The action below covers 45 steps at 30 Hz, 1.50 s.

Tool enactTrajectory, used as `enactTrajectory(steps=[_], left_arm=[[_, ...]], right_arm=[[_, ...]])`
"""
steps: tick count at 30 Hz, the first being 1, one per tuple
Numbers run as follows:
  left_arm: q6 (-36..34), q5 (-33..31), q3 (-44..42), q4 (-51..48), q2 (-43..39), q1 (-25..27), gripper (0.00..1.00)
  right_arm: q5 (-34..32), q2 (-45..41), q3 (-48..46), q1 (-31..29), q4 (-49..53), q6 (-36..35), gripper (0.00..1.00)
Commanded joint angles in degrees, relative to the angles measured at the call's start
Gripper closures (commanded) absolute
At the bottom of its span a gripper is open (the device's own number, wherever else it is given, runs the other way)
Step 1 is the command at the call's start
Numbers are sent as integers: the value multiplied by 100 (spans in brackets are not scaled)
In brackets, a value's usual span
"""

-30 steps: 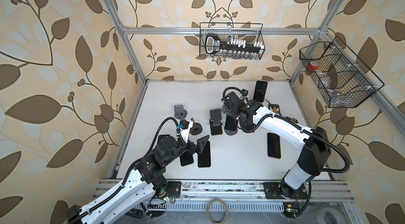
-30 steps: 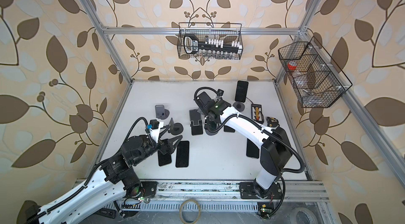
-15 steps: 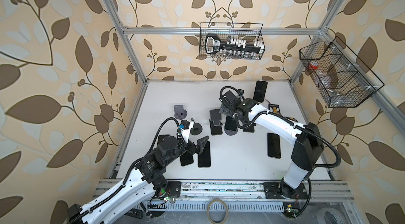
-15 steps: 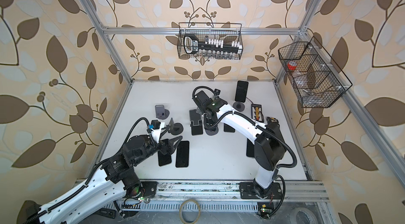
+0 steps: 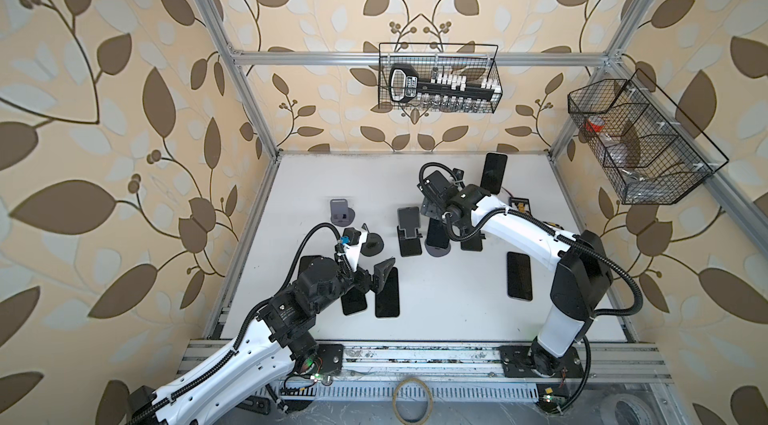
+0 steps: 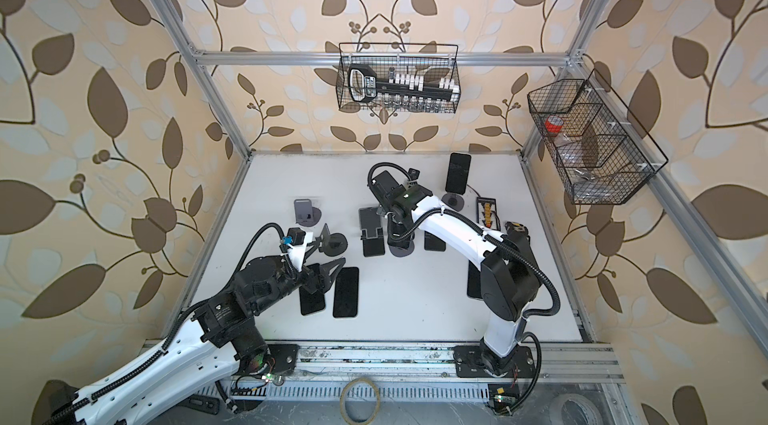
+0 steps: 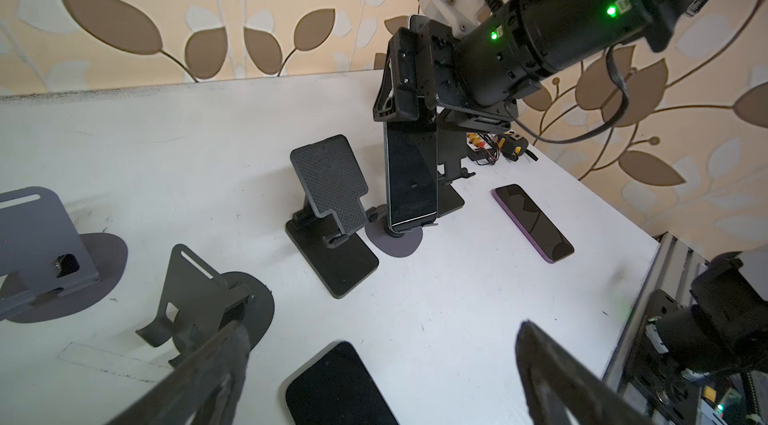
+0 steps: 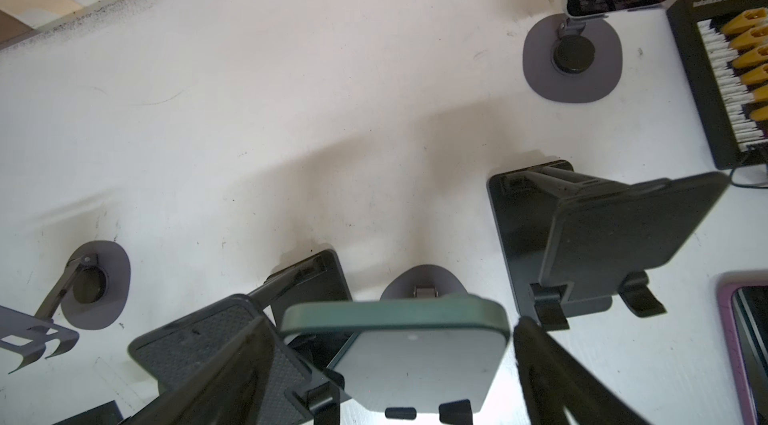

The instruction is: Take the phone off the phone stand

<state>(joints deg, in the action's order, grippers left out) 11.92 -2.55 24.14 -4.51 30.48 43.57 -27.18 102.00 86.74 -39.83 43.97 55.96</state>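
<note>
A dark phone [image 5: 435, 234] [image 6: 397, 232] leans upright on a phone stand with a round grey base [image 7: 392, 241] in the middle of the table. My right gripper [image 8: 392, 321] [image 5: 432, 211] comes down over the phone's top end. In the right wrist view the green-edged phone [image 8: 415, 356] lies between the two fingers: both fingers meet its side edges, so the gripper is closed on it. From the left wrist view, the right gripper [image 7: 409, 82] covers the phone's [image 7: 411, 178] top. My left gripper [image 7: 382, 329] [image 5: 376, 277] hangs open and empty at the front left.
A black empty stand [image 5: 409, 232] is close beside the phone. Two grey stands [image 5: 343, 211] [image 5: 372, 244] are on the left. A second phone stands on its own stand [image 5: 494, 171] at the back. Flat phones [image 5: 387, 292] [image 5: 518, 275] lie on the table, and a charging board [image 5: 519, 207] is at the right.
My right gripper has shifted back over the phone's top end and its jaws have narrowed around it. The left arm has not moved.
</note>
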Motion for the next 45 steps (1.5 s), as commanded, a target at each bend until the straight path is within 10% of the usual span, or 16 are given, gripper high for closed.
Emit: enactTrajectory(steps=[1,45], left_arm=[[-102,-97,187,229,19,39,1],[-365,-3,362,249,150,43,1]], right_arm=[[-57,128,194,-7,121,-16,10],[-143,554,493,-7,294,-304,0]])
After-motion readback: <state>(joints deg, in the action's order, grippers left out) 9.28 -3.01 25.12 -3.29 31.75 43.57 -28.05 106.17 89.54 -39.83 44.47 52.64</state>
